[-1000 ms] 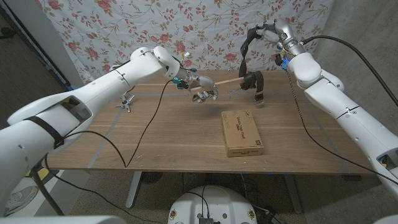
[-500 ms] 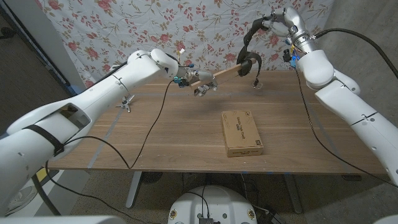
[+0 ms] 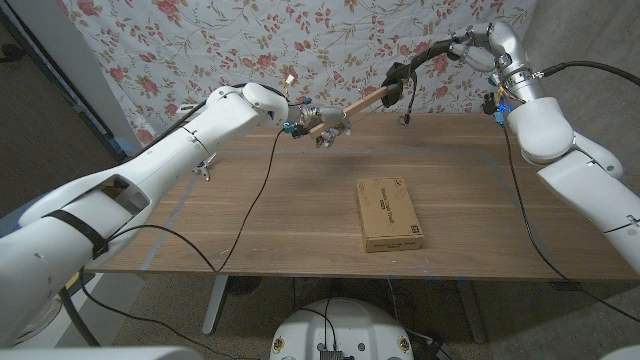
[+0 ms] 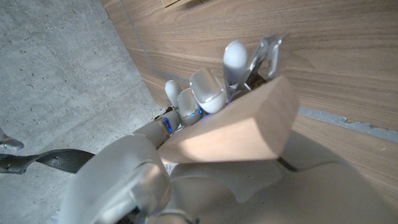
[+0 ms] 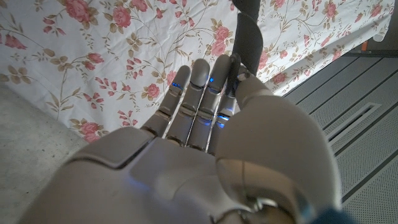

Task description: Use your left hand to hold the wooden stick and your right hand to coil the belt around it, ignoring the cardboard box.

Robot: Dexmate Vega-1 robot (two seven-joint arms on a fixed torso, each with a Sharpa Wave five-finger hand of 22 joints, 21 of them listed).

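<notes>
Since the earlier frames the right hand [image 3: 470, 42] had swung out toward the upper right of the head picture, pulling the belt [image 3: 420, 60] taut, while the stick [image 3: 362, 101] had tilted up and its belt end risen higher.

In the head view, the left hand [image 3: 322, 127], upper middle of the frame, grasped the stick's lower end; the stick slanted up to the right, with dark belt turns wrapped round its far tip. From there the belt ran to the right hand. The cardboard box [image 3: 389, 214] lay alone at lower centre right.

In the left wrist view, fingers [image 4: 205, 93] clenched round the pale stick [image 4: 233, 127], its cut end at centre right.

In the right wrist view, the hand [image 5: 205, 124] pinched the dark belt [image 5: 249, 34] between thumb and fingers at the upper middle, against the flowered cloth [image 5: 93, 56].

The coiling looked partly done; the next move likely called for carrying the belt round the stick again under steady tension, with the left grip firm
</notes>
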